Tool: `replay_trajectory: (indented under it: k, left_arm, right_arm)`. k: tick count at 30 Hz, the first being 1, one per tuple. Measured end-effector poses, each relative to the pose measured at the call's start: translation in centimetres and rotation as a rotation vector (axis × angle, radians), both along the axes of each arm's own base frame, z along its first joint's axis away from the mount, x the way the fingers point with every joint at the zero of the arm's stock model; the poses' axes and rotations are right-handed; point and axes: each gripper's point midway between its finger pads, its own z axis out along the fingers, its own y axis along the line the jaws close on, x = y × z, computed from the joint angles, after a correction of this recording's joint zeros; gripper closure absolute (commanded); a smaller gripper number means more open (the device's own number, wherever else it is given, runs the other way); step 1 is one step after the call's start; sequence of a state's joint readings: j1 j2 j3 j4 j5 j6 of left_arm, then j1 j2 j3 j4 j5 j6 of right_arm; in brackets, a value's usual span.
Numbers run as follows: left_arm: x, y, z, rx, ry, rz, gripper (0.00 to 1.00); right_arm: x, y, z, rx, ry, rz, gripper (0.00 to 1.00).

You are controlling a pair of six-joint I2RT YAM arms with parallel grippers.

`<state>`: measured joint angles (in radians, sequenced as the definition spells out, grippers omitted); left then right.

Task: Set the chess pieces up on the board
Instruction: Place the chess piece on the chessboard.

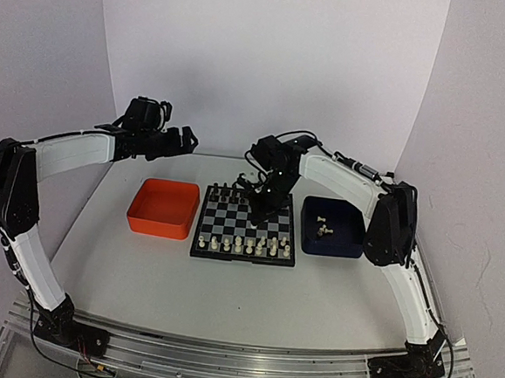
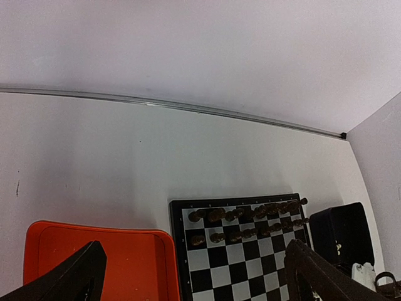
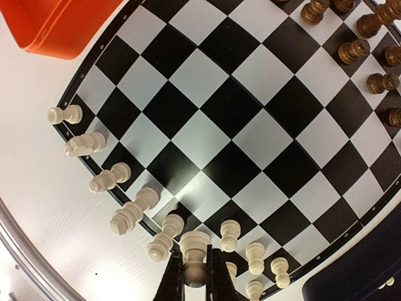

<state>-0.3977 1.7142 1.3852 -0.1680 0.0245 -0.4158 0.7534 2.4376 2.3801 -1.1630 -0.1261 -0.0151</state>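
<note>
— Top external, from the left: what's the left gripper (image 1: pixel 185 140) doing?
— It hangs high, well left of the board (image 1: pixel 246 223), jaws spread wide with nothing in them. An orange tray (image 1: pixel 158 227) sits just left of the board.
— And on the board?
— Black pieces (image 1: pixel 235 192) fill the far rows and white pieces (image 1: pixel 244 243) stand along the near rows. The right gripper (image 3: pixel 195 279) hangs over the near side, clenched on one white piece (image 3: pixel 195 248).
— Right of the board?
— A blue tray (image 1: pixel 331 249) sits just beside it, with a few white pieces inside.
</note>
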Motion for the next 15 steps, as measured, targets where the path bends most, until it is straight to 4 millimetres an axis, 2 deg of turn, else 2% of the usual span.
replay_trajectory:
  k: [6, 15]
  left_arm:
    - [0.0, 0.0, 0.0, 0.006, -0.002, -0.004, 0.00]
    - [-0.4, 0.2, 0.1, 0.024, -0.004, -0.013, 0.00]
  right_arm:
    - [-0.1, 0.3, -1.8, -0.041, -0.002, 0.017, 1.00]
    - [0.2, 0.5, -3.2, -0.058, 0.004, 0.021, 1.00]
